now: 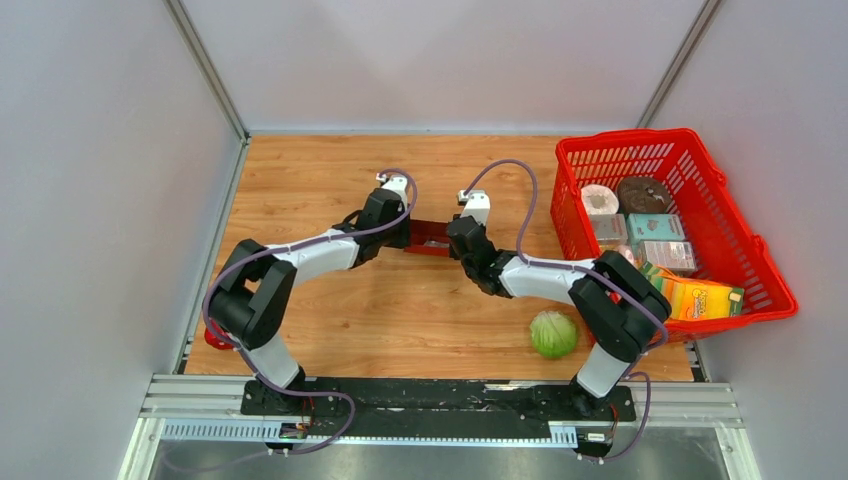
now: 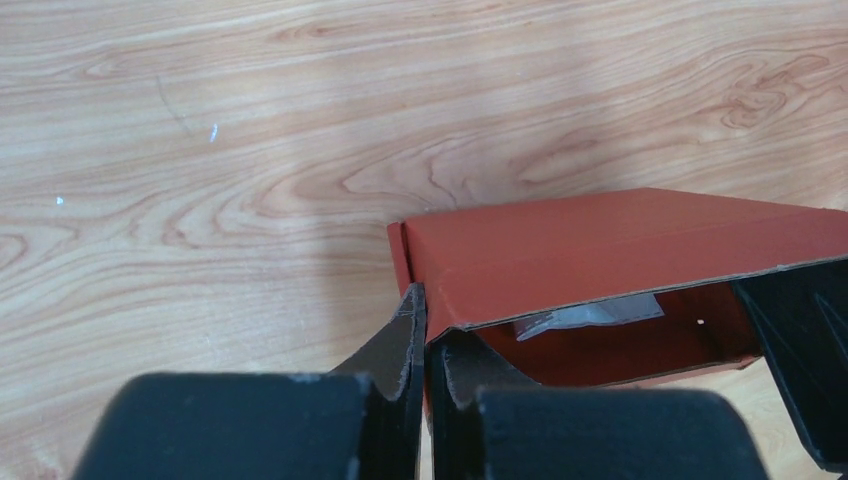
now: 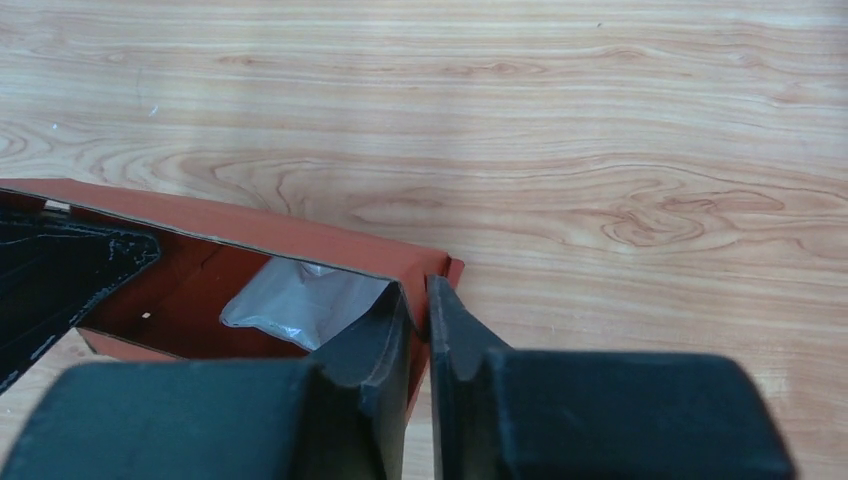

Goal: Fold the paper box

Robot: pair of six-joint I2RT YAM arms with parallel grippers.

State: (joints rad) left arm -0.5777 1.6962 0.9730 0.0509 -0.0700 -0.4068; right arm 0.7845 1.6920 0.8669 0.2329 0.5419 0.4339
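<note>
left wrist: left pincer [image 2: 427, 320] grips the paper box [image 2: 600, 250]; right pincer [image 3: 420, 305] grips its other end.

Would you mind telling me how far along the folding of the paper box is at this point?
Done: the paper box stands open as a hollow sleeve; both wrist views look inside it. In hand: the left gripper and the right gripper each pinch a wall at opposite ends. Left: both ends look open, so the end flaps seem not yet closed.
</note>
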